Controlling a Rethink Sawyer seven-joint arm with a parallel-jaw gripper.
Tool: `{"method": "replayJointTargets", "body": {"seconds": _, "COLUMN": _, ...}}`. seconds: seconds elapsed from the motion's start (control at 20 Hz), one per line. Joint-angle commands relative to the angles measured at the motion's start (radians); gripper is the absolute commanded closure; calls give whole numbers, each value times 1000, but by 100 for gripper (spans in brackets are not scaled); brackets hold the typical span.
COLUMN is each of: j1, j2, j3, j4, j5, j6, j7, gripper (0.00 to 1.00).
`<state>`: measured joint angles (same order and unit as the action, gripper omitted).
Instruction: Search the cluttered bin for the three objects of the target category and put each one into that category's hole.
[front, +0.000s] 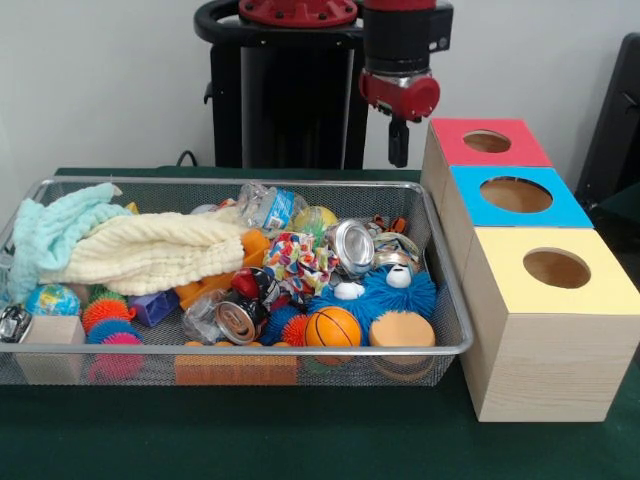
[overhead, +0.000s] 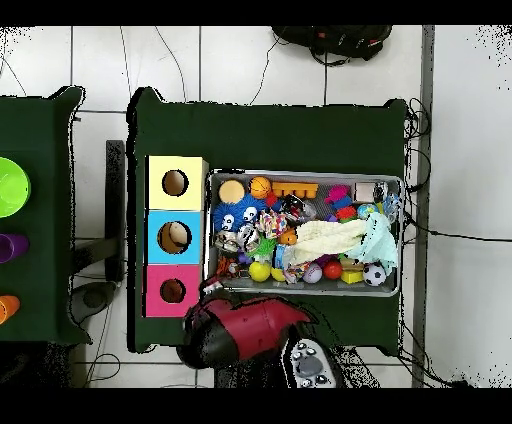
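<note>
The wire mesh bin (front: 300, 351) lies at the table's middle, full of toys and cloths; it also shows in the overhead view (overhead: 300, 175). No yellow duck toy shows plainly; they are hidden in the clutter. The red-topped box's round hole (front: 487, 141) is at the far right, just past the bin's corner, and it also shows in the overhead view (overhead: 172, 291). My gripper (front: 398, 148) hangs shut and empty above the bin's far right corner, beside the red-topped box. In the overhead view the red arm (overhead: 250, 328) covers it.
A blue-topped box (front: 516, 194) and a yellow-topped box (front: 556, 268) stand in line with the red one. In the bin are a cream cloth (front: 150, 250), a mint cloth (front: 50, 235), an orange basketball (front: 332, 326), a blue furry toy (front: 385, 290) and a can (front: 353, 246).
</note>
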<state>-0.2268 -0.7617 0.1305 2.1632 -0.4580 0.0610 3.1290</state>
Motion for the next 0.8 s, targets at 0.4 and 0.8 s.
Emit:
{"method": "replayJointTargets", "body": {"seconds": 0.4, "j1": 178, "j2": 299, "j3": -238, "j4": -196, "j5": 46, "j6": -324, "j7": -2, "gripper": 0}}
{"method": "replayJointTargets", "body": {"seconds": 0.8, "j1": 166, "j2": 296, "j3": -224, "j4": -169, "j5": 32, "j6": -351, "j7": 3, "gripper": 0}}
